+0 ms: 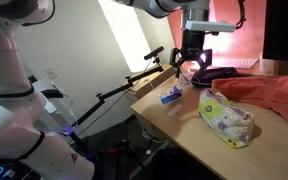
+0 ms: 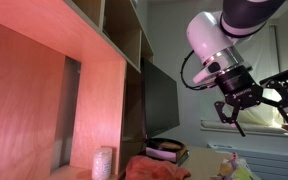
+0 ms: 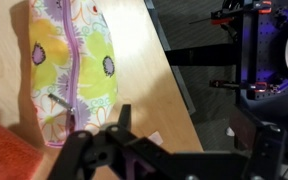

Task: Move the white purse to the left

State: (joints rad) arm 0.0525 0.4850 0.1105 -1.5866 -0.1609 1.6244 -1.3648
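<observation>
Wrist view shows white purse [image 3: 49, 55] zipper [image 3: 72, 75]; exterior view shows fingers [image 1: 180, 60] spread, empty, above desk [image 1: 184, 125].

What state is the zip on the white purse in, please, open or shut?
Shut, it seems: in the wrist view the purple zip runs closed along the white purse, with no gap showing the inside.

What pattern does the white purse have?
The white purse shows yellow, green and purple flowers; clearest in the wrist view.
</observation>
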